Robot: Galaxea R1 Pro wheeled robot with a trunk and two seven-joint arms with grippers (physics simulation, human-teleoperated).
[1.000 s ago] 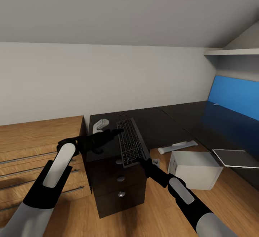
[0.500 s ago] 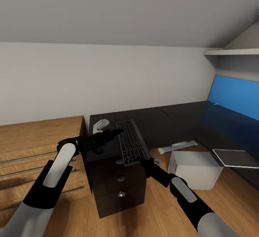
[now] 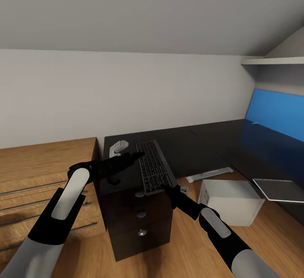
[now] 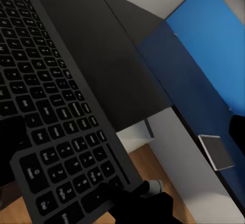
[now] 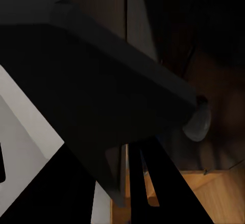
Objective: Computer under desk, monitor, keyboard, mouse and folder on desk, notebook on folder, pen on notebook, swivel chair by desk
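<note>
The keyboard [image 3: 153, 166] lies lengthwise on the black desk [image 3: 198, 143], above the drawer unit [image 3: 139, 223], with its near end over the desk's front edge. My right gripper [image 3: 165, 187] is shut on that near end; the left wrist view shows its fingers [image 4: 120, 193] pinching the keyboard [image 4: 56, 106] corner. My left gripper [image 3: 137, 155] is open at the keyboard's far left edge, one finger [image 4: 11, 140] resting over the keys. The light grey computer [image 3: 230, 198] stands on the floor beside the desk. A flat grey notebook [image 3: 280, 184] lies on the desk's right wing.
Light wood cabinets [image 3: 46, 164] with long metal handles adjoin the desk at the left. A small white object [image 3: 118, 146] sits on the desk left of the keyboard. The blue back panel [image 3: 276, 113] lines the right wing. A drawer knob [image 5: 198, 123] shows under the desk corner.
The head view has shifted slightly. My right gripper has crept a little along the keyboard's near end. The keyboard and left gripper have barely moved.
</note>
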